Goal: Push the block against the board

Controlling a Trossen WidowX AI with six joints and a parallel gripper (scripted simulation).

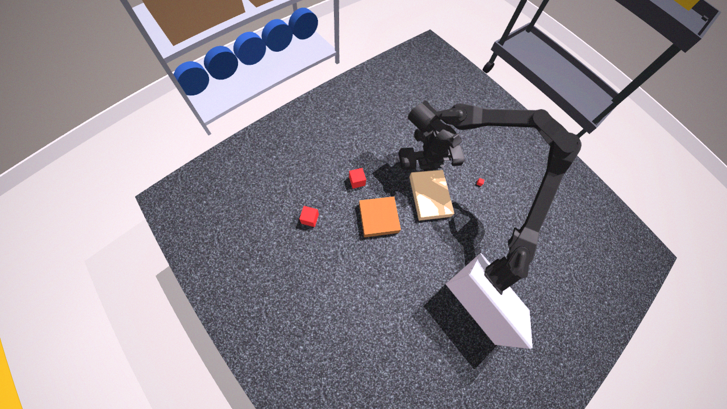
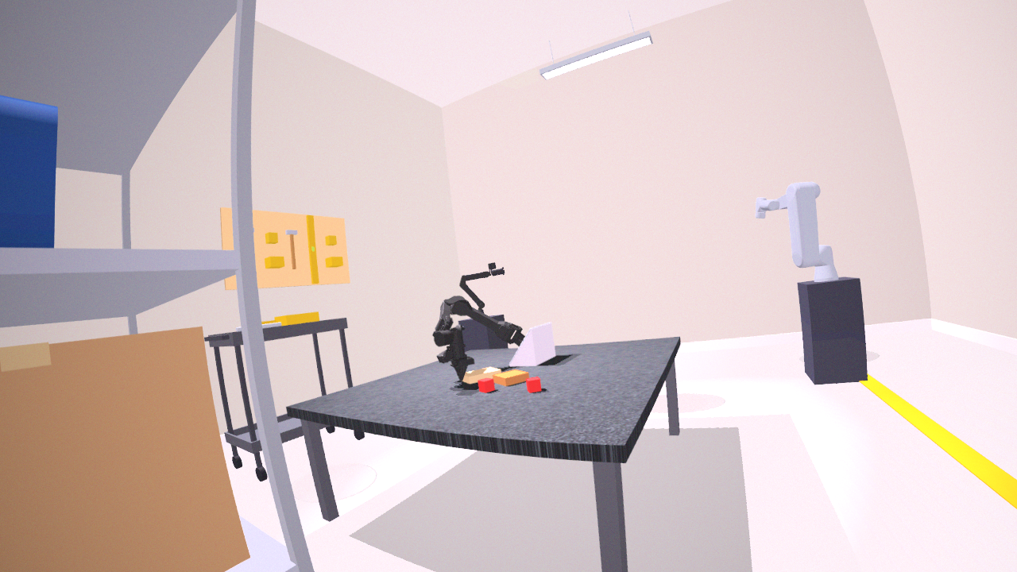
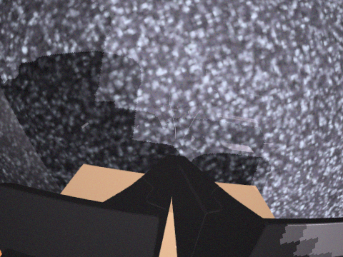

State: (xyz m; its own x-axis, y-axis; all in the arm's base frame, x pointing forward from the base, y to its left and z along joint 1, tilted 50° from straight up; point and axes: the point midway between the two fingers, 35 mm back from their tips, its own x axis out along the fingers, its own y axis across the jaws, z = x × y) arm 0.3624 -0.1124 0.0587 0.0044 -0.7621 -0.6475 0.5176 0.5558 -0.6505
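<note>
Top view: tan board (image 1: pixel 431 197) (image 2: pixel 480 376) (image 3: pixel 101 181) just beside the closed hand (image 1: pixel 431 165) (image 2: pixel 465 381) (image 3: pixel 175 157).

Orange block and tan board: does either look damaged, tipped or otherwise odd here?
Nothing stands out: the orange block and tan board both lie flat, apart, with no visible damage. Their undersides can't be seen.

Beside the gripper (image 1: pixel 431 161) (image 2: pixel 465 381) (image 3: pixel 174 163), contact with the tan board (image 1: pixel 431 195) (image 2: pixel 483 375) (image 3: pixel 103 182) cannot be told; in the wrist view, the board's middle is hidden behind its fingers.
</note>
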